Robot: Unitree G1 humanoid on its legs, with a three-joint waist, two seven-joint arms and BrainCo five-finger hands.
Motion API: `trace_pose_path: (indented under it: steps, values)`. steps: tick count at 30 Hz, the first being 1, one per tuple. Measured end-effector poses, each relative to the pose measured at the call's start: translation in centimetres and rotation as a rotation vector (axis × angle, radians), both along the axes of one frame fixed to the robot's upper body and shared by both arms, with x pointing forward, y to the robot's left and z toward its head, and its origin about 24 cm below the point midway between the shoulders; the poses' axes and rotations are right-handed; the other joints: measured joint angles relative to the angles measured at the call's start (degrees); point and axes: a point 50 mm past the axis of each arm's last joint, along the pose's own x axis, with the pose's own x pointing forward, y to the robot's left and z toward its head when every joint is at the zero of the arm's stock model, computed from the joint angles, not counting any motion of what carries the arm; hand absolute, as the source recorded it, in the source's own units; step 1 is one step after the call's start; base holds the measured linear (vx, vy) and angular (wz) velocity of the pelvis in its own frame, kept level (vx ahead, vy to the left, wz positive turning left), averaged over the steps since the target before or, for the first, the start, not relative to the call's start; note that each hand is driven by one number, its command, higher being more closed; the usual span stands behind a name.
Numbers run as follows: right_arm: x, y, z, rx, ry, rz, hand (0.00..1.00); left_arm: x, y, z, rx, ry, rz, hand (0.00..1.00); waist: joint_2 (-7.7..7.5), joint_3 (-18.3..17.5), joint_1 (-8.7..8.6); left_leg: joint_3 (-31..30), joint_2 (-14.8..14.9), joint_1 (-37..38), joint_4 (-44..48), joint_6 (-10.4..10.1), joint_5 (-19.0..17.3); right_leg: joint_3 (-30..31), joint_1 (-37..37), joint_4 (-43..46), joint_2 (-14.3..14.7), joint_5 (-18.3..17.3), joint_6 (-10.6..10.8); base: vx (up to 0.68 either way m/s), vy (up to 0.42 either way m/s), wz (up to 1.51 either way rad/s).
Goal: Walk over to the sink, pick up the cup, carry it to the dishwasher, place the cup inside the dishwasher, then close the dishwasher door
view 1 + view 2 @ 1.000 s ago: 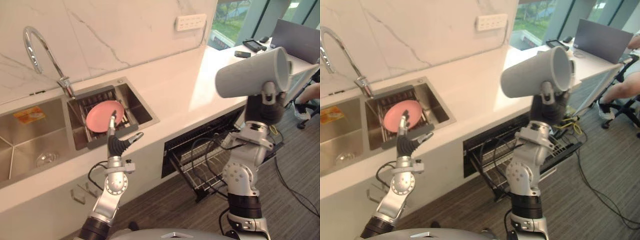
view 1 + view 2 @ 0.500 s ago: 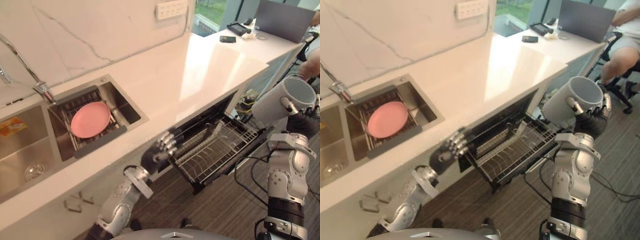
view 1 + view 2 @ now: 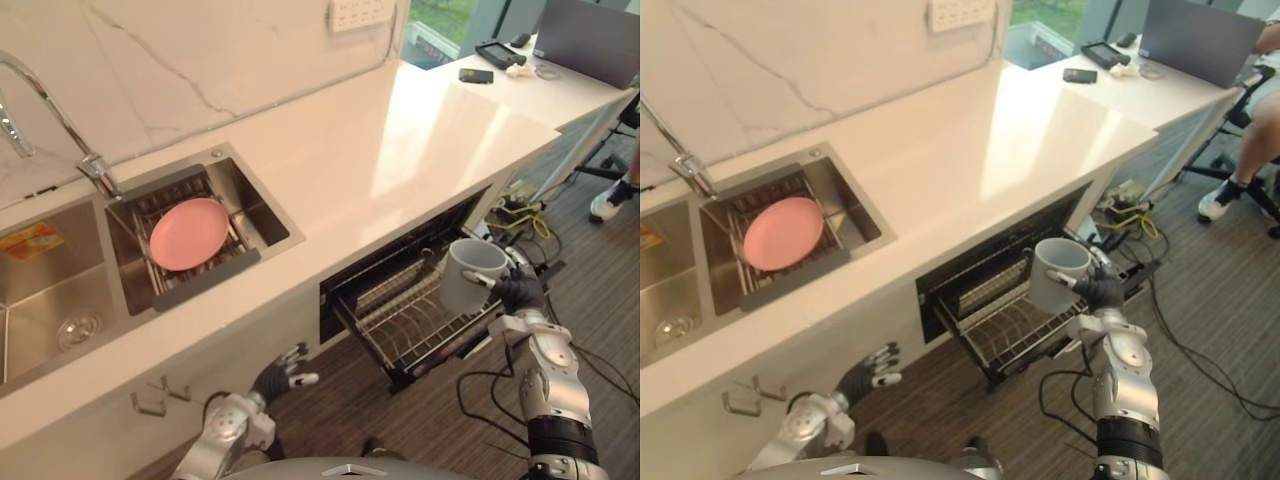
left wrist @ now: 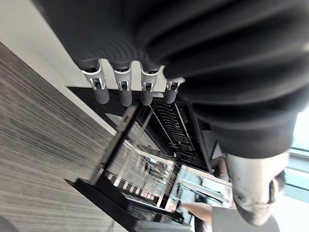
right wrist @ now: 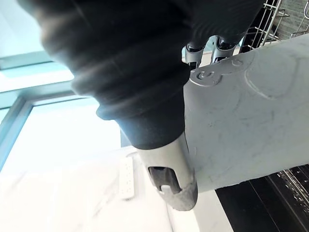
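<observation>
Grips the grey cup (image 3: pixel 1055 280) in the right hand (image 3: pixel 1103 291), mouth up, above the pulled-out dishwasher rack (image 3: pixel 1005 332). Hangs the left hand (image 3: pixel 868 370) low before the cabinet (image 3: pixel 865 335), fingers relaxed. Shows a pink plate (image 3: pixel 783 232) in the sink (image 3: pixel 862 205).

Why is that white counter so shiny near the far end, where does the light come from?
Left eye view: a bright sheen on the counter above the dishwasher rack, daylight likely from the window beyond. Right eye view: the cup in the right hand is evenly lit. Left wrist view: rack wires glint.
</observation>
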Motion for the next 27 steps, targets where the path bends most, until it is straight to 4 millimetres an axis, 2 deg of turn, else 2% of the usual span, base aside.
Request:
trace_pose_path:
  steps: [5, 8, 14, 19, 21, 23, 24, 27]
  values:
    - [0.1, 0.8, -1.8, -0.061, 0.101, 0.041, 1.00, -3.6, 2.9, -3.6, 0.203, 0.160, 0.038, 0.00, -0.10, 0.1, 0.33, 0.0, 0.0, 0.2, -0.8, -0.1, 0.2, -0.5, 0.2, 0.1, 0.0, 0.0, -0.1, 0.01, 0.003, 0.02]
    - [-0.3, 0.3, -3.5, -0.100, 0.203, 0.019, 1.00, -3.9, 4.5, -3.9, 0.249, 0.151, 0.127, 0.00, -0.12, 0.1, 1.01, -0.8, -0.1, 0.3, -0.8, -0.1, 0.4, -1.5, 0.8, 0.3, -0.1, -0.1, 0.0, 0.03, 0.006, 0.15]
    - [0.4, -0.5, -4.5, -0.215, 0.309, -0.058, 1.00, -4.3, 5.6, -4.0, 0.265, 0.144, 0.189, 0.00, 0.04, 0.4, 2.31, -1.7, -0.1, 0.7, 0.0, -1.2, 0.2, -2.3, 1.0, 2.8, -0.7, -1.6, 0.1, 0.02, 0.011, 0.08]
    - [1.5, -1.6, -3.8, -0.265, 0.344, -0.081, 1.00, -5.1, 7.1, -4.5, 0.295, 0.186, 0.251, 0.00, 0.98, 2.6, 3.06, -2.7, -0.1, -1.2, 1.3, -1.5, 0.0, -3.1, -0.7, 5.5, -1.5, -2.8, 0.0, -0.03, 0.018, 0.13]
    - [2.3, -2.1, -3.2, -0.269, 0.346, -0.105, 1.00, -6.6, 7.7, -5.1, 0.328, 0.237, 0.269, 0.00, 1.50, 4.2, 3.42, -3.1, 0.0, -2.5, 1.2, -1.4, 0.4, -3.5, -2.3, 7.0, -1.8, -3.1, -0.2, -0.04, 0.013, 0.11]
    - [2.7, -2.8, -2.6, -0.280, 0.346, -0.131, 1.00, -7.3, 7.8, -5.3, 0.331, 0.257, 0.273, 0.00, 1.80, 5.6, 3.45, -3.3, -0.1, -4.0, 1.2, -1.1, 1.3, -4.6, -3.6, 7.9, -2.1, -3.2, -0.2, -0.04, 0.018, 0.30]
    - [3.0, -3.3, -2.1, -0.289, 0.343, -0.144, 1.00, -7.2, 7.7, -5.2, 0.327, 0.248, 0.275, 0.00, 2.57, 6.4, 3.67, -3.7, -0.2, -5.1, 1.2, -1.1, 1.9, -4.8, -4.6, 8.8, -2.5, -3.4, -0.3, -0.05, 0.025, 0.33]
    - [4.3, -3.4, -1.1, -0.282, 0.320, -0.157, 1.00, -6.5, 7.7, -4.9, 0.315, 0.204, 0.283, 0.00, 2.78, 8.8, 3.88, -5.1, -0.4, -6.8, 1.1, -1.1, 3.0, -6.0, -6.2, 10.7, -3.1, -3.8, -0.5, -0.04, 0.018, 0.26]
